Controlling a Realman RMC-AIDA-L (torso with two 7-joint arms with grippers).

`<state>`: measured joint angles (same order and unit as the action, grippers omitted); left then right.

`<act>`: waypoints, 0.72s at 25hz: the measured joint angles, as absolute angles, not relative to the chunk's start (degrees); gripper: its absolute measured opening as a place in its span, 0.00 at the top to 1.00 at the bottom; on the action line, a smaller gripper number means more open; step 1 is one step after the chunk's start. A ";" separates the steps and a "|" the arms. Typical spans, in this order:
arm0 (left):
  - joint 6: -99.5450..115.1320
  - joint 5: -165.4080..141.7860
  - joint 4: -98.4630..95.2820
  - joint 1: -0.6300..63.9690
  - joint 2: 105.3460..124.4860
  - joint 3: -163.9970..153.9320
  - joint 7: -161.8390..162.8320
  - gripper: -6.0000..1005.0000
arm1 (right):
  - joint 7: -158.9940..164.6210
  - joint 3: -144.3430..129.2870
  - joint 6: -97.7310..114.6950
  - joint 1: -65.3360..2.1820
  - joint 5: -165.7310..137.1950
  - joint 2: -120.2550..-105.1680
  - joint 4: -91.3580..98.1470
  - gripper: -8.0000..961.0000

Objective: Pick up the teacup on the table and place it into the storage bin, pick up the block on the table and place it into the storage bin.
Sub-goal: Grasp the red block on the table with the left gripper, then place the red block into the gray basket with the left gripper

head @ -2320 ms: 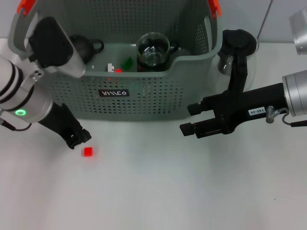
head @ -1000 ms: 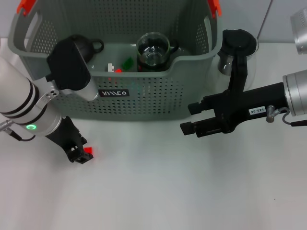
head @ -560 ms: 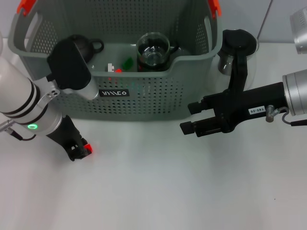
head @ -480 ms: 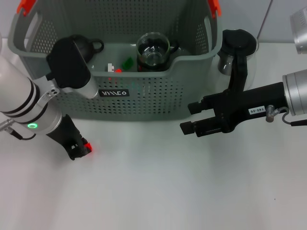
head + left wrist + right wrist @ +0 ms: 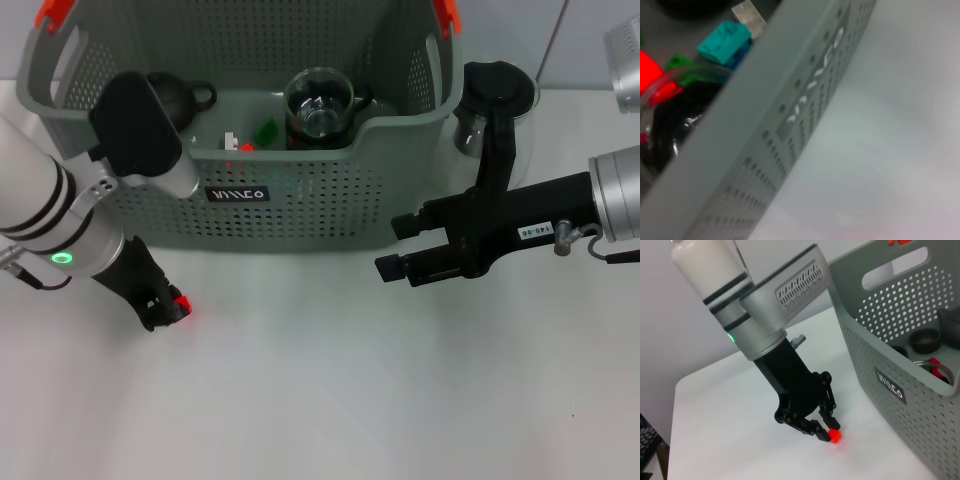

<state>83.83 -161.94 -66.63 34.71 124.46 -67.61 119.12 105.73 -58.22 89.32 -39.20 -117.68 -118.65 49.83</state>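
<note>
1. Here the left gripper [image 5: 168, 308] is down on the counter [image 5: 330, 400] in front of the storage bin [image 5: 300, 200], off the bin's left front corner, its fingers clenched on the small red block [image 5: 181, 303].
2. The right wrist view shows this grasp best: the block [image 5: 835, 435] sits pinched at the tips of the left gripper [image 5: 826, 431], low over the counter [image 5: 730, 440], whereas the head view shows only a sliver of red beside the black fingers.
3. The left wrist view shows neither the block nor its own fingers; it shows the storage bin [image 5: 765, 150] wall with the label, and inside it a teal piece [image 5: 725, 40], red and green pieces, and a glass rim.
4. The head view shows the glass teacup [image 5: 320, 105] already inside the storage bin, near its front wall, with a dark pot [image 5: 180, 95] at the bin's left.
5. The right gripper [image 5: 400, 250] hovers in front of the bin's right corner, fingers released and apart, holding nothing; a glass jug with a black lid [image 5: 495, 100] stands beside the bin's right wall.
6. Compared with 2.3 s ago, the block no longer lies free just right of the left gripper; the gripper has shifted onto it and closed. The right gripper has stayed put.
</note>
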 joint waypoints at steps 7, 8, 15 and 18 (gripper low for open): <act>96.73 -153.27 -74.73 35.62 123.53 -56.48 114.13 0.80 | 105.73 -58.18 89.48 -39.20 -117.68 -118.65 49.83 0.22; 99.73 -150.95 -75.78 36.15 123.09 -53.76 113.20 0.80 | 105.73 -58.21 89.47 -39.20 -117.68 -118.65 49.83 0.22; 116.57 -130.86 -75.62 41.79 116.44 -32.34 109.93 0.78 | 105.73 -58.19 89.54 -39.18 -117.68 -118.65 49.83 0.22; 116.51 -125.89 -75.05 42.81 115.43 -29.19 109.74 0.78 | 105.73 -58.20 89.49 -39.13 -117.68 -118.65 49.83 0.22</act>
